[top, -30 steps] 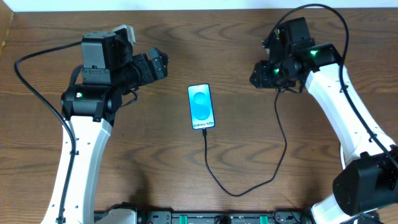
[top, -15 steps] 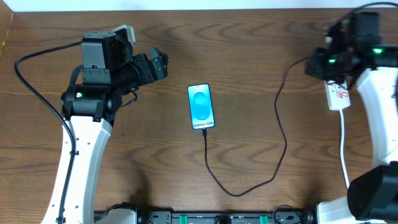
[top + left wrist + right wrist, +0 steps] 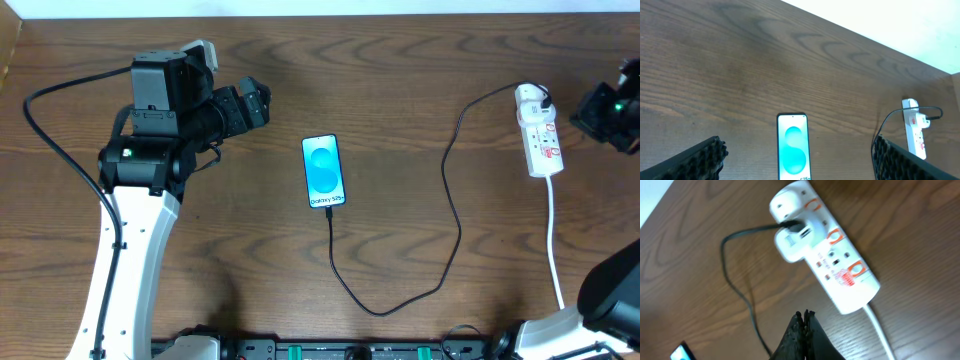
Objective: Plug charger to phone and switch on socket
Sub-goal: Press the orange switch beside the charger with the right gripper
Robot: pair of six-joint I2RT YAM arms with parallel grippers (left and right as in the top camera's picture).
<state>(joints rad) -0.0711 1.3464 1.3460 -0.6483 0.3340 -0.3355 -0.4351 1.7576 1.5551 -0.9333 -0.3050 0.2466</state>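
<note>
The socket [image 3: 840, 265] lies just beyond your right gripper [image 3: 803, 322], whose jaws are pressed together; the charger [image 3: 794, 227] is seated in it, farther ahead of the tips. The phone [image 3: 792, 147] sits ahead of the left gripper [image 3: 258, 100], between its spread jaws. Use the closed tips as one blunt point, straight down on the red switch [image 3: 834, 236] beside the charger, lightly, so the socket does not skid

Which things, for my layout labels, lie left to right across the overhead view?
left gripper → phone → socket → right gripper. The charger spans from phone to socket, so it is left out.
</note>
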